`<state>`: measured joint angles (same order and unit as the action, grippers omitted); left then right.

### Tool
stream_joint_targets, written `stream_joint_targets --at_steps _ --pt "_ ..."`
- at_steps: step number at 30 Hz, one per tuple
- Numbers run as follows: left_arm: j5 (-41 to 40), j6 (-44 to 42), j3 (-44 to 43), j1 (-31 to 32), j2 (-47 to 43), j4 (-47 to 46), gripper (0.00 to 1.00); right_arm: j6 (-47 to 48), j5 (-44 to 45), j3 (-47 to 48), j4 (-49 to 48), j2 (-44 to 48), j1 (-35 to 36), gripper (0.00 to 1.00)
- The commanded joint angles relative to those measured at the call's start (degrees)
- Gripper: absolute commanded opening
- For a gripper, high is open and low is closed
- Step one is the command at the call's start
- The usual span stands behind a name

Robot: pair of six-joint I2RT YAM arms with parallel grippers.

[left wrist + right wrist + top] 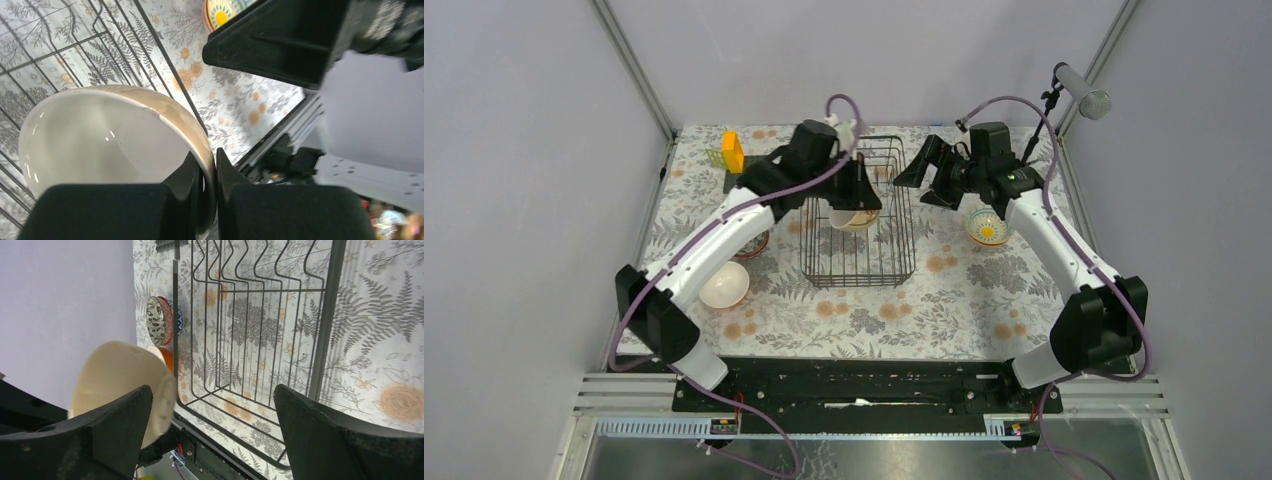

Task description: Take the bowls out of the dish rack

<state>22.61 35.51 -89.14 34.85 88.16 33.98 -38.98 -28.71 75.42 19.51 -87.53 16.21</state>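
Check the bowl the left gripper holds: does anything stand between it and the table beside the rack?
Toward the right, yes: the open right gripper hangs just past the right side of the dish rack, near the cream bowl pinched in the left gripper. The rack's raised side wires border either way out.

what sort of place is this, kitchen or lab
Probably a robot test cell, not a kitchen: plain grey walls, two arms bolted to a rail, and a rack on a floral cloth.
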Motion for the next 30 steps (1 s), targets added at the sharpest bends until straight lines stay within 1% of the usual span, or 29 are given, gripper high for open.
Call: stream_joint_targets --at_steps 1,3,5,8,11,13,15,16,18,19,21,24,26,30 --pt "-9.84 -15.21 -10.08 7.99 4.98 4.92 0.00 4.97 8.17 5.50 8.24 5.43 0.05 0.98" --pt "-12.50 -20.38 -11.65 12.47 6.33 5.72 0.00 5.86 8.01 7.14 10.37 5.98 -0.28 0.97" --pt "-15.02 -25.43 -10.12 16.66 5.67 4.08 0.00 6.56 5.64 10.22 13.38 5.61 -0.88 0.91" --pt "-15.66 -29.77 -1.57 19.88 1.13 -3.75 0.00 8.03 1.86 13.50 17.32 4.95 -1.17 0.83" --pt "-17.61 -33.05 9.06 21.13 -6.55 -15.20 0.00 9.54 -3.68 15.84 21.25 3.42 -1.23 0.76" --pt "-12.91 -39.51 16.56 21.37 -13.66 -21.50 0.00 10.79 -7.49 16.41 22.99 2.77 -1.20 0.69" --pt "-6.82 -49.76 22.14 22.05 -18.54 -23.43 0.00 12.25 -10.81 16.56 23.33 2.82 -1.23 0.66" --pt "-3.97 -54.24 23.72 22.36 -20.10 -22.45 0.00 13.18 -11.94 16.85 23.42 2.89 -1.06 0.66" --pt "1.35 -63.81 24.40 22.83 -21.71 -17.50 0.00 15.03 -12.52 18.21 24.58 2.68 -0.44 0.66" --pt "2.25 -65.89 23.98 22.89 -21.87 -14.79 0.00 16.33 -12.51 19.13 25.58 2.21 0.06 0.66" --pt "2.89 -68.86 22.35 22.89 -21.41 -10.11 0.00 18.76 -12.32 21.73 28.26 0.84 1.91 0.65" --pt "3.00 -72.59 19.61 22.98 -19.72 -4.54 0.00 23.88 -8.03 27.30 34.18 -2.44 7.05 0.65" --pt "2.29 -74.11 18.36 23.07 -18.73 -2.64 0.00 26.35 -4.33 30.65 37.82 -4.59 10.32 0.65" --pt "0.36 -76.36 16.18 23.22 -16.73 0.43 0.00 28.61 -0.61 33.55 41.52 -6.95 13.24 0.65"
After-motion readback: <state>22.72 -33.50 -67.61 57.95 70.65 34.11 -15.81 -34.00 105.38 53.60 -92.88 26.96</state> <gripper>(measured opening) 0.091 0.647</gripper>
